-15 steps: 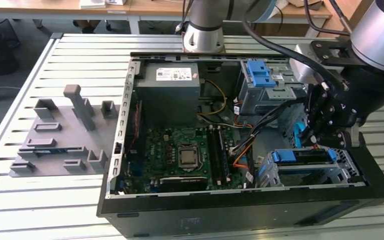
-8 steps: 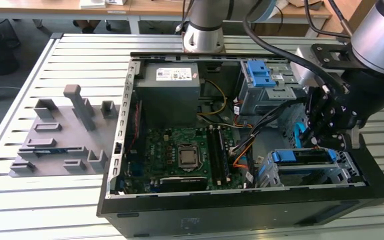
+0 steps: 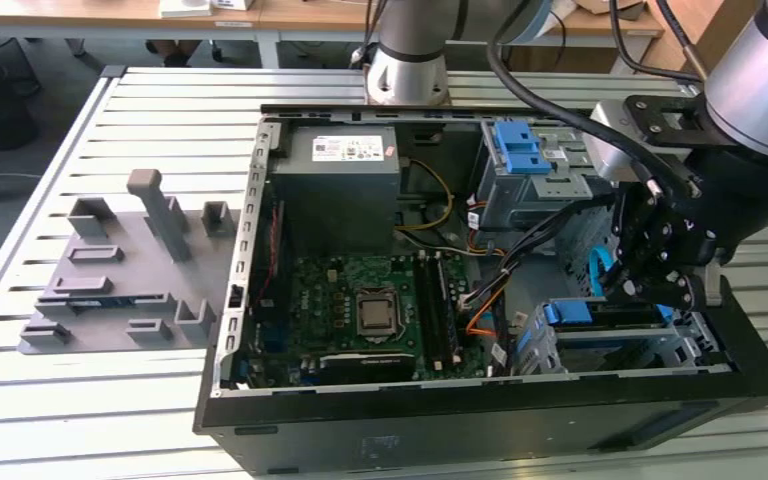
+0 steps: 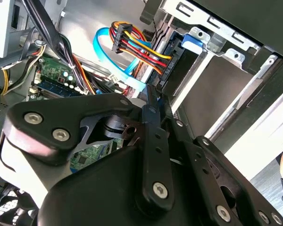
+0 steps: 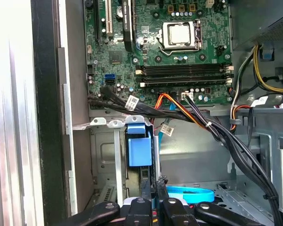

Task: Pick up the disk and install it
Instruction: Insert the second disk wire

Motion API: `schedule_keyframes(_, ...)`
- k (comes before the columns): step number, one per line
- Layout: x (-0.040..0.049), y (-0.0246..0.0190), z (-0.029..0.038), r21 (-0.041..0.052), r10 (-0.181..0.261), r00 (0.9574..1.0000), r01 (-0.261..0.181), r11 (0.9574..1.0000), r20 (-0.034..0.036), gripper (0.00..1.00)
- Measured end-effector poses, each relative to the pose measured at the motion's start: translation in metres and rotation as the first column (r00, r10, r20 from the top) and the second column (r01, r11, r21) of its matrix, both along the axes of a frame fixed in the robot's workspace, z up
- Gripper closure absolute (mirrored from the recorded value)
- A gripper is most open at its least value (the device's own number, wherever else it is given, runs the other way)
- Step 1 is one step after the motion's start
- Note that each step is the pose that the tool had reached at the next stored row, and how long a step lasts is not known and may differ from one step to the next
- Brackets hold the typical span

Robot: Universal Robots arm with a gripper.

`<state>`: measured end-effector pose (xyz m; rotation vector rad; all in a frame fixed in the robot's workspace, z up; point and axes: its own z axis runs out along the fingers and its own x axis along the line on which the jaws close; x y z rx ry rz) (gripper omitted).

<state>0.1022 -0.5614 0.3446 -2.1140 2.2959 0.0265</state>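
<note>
The pincer (image 3: 662, 290) is seen low inside the open PC case (image 3: 491, 400), at the drive cage (image 3: 624, 335) on the exterior view's right, w/ fingers drawn close together; what they grip cannot be told. The disk (image 5: 139, 175) appears edge-on in that cage in the first wrist view, its blue carrier tab just ahead of the fingertips. Motherboard (image 3: 371, 305) & grey power supply (image 3: 344, 165) lie well apart from it.

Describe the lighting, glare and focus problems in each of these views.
Exterior view: even daylight, the case interior darker near the gripper. Second wrist view: the gripper's linkage looms close and soft-edged, with glare on the bay's metal. First wrist view: a washed-out bright strip beside the case wall; motherboard crisp.
</note>
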Motion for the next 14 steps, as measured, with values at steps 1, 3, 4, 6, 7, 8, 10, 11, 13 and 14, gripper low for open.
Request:
schedule_keyframes(1,0.0000,-0.0003,-0.0005,0.0007,0.000,1.0000,0.000,1.0000,0.0000,0.84)
schedule_keyframes(3,0.0000,-0.0011,-0.0016,0.0067,0.000,1.0000,0.000,1.0000,0.0000,0.84)
schedule_keyframes(4,0.0000,-0.0013,-0.0020,0.0124,0.000,1.0000,0.000,0.9999,0.0000,0.84)
schedule_keyframes(6,0.0000,-0.0014,-0.0023,0.0165,0.000,1.0000,0.000,0.9999,-0.0001,0.84)
schedule_keyframes(7,0.0000,-0.0014,-0.0023,0.0166,0.000,1.0000,0.000,0.9999,-0.0001,0.84)
schedule_keyframes(8,0.0000,-0.0015,-0.0024,0.0165,0.000,1.0000,0.000,0.9999,-0.0001,0.84)
schedule_keyframes(10,0.0001,-0.0022,-0.0031,0.0166,0.000,1.0000,0.000,0.9999,-0.0001,0.84)
schedule_keyframes(11,0.0001,-0.0027,-0.0036,0.0167,0.000,1.0000,0.000,0.9999,0.0000,0.84)
schedule_keyframes(13,0.0001,-0.0033,-0.0050,0.0186,0.000,1.0000,0.000,0.9998,0.0000,0.84)
schedule_keyframes(14,0.0001,-0.0034,-0.0055,0.0198,0.000,1.0000,0.000,0.9998,0.0000,0.84)
